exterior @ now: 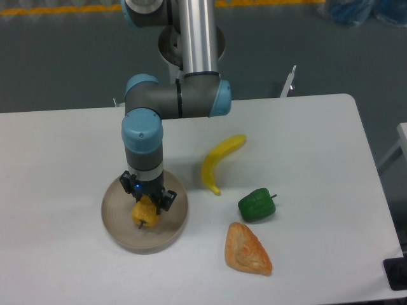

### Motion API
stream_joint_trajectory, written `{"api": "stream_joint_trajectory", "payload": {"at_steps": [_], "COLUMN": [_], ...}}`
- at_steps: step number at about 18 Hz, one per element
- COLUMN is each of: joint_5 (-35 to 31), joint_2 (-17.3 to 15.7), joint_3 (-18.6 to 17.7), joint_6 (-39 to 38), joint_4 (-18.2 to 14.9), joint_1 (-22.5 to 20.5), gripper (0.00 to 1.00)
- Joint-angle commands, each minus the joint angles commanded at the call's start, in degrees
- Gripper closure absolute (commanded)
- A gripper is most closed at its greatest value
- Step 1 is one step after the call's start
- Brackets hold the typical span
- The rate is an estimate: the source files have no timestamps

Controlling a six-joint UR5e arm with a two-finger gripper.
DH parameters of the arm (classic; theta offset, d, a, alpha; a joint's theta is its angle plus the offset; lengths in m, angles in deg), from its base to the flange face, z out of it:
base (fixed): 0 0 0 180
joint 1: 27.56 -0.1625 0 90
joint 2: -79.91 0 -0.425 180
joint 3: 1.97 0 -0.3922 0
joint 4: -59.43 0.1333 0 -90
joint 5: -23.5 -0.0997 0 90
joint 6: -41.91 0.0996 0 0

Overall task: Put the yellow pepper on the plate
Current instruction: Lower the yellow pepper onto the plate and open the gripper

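Tool [145, 204] upright over plate [114, 219], seemingly gripping yellow pepper [144, 213]

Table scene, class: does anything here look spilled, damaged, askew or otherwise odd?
Nothing stands out. The gripper is over the plate with the yellow pepper at its fingers; the banana, green pepper and pastry lie apart, intact.

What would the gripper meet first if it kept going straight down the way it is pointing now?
The gripper points straight down with the yellow pepper between its fingers, right over the plate. The pepper would likely press onto the plate's surface first; any gap left beneath it is unclear.
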Motion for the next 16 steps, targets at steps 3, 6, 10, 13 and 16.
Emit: {"api": "stream_joint_trajectory", "payload": {"at_steps": [3,6,10,13,16], "joint_5": [-0.1,-0.1,0.1,0.3,-0.3], "joint_2": [0.0,-0.3,-0.9,-2.5,-4.6], "joint_3": [0.0,0.1,0.4,0.7,1.4], "joint_6": [0.1,0.2,0.3,0.4,1.0], "joint_4": [0.0,0.0,0.0,-0.1,-0.1], "joint_1": [0.0,-0.1,-0.2,-0.7,-3.7], "gripper": [0.53,0.17,0.00,0.00,0.00]}}
